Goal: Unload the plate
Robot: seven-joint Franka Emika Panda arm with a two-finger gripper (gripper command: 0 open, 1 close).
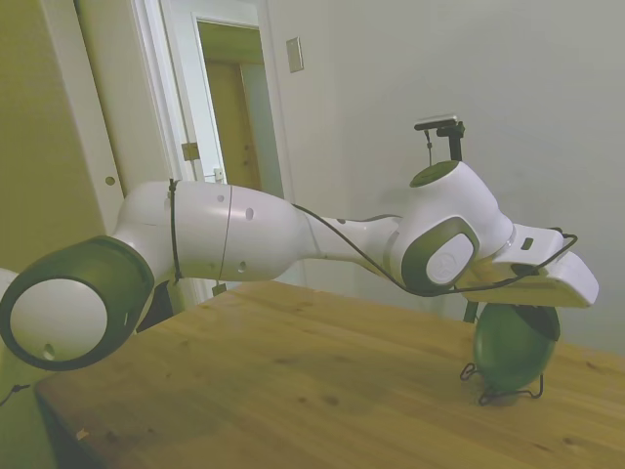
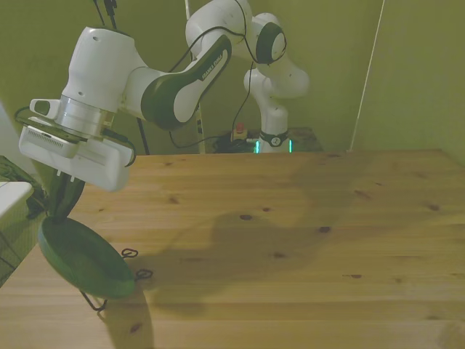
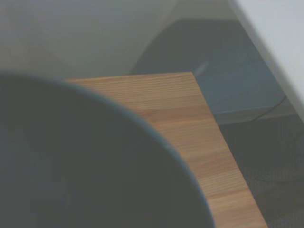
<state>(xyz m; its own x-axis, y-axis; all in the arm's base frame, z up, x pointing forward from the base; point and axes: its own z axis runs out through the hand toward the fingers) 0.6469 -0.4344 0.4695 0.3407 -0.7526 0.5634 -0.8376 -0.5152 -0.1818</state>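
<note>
Elbow joint (image 1: 63, 313): nearest the side camera, large, white with dark ring, low at side view's left edge.
Arm (image 1: 244, 234): white, stretched level from side view's left toward its right, above the table; thin black cable strung along it.
Table (image 2: 290, 240): pale wood with knots; arm's shadow thrown across the middle in front view.
Gripper (image 1: 522, 303): far right in side view, flat white body horizontal, directly above the plate's top edge; in front view at the left, over the table's left corner. Fingers dark, reaching down to the plate's top rim in front view; whether spread or pressed together cannot be told.
Plate (image 2: 83, 256): dark green, glossy, round; standing tilted on edge at the front view's lower left, near the table's left edge. In side view (image 1: 510, 344) upright beneath the gripper body, upper rim touching or just under it. Fills much of the wrist view (image 3: 85, 161), blurred, wood showing past its curved rim.
Wire stand (image 2: 131, 263): thin, black, cradling the plate's lower edge; small loops resting on the wood just beside the plate.
</note>
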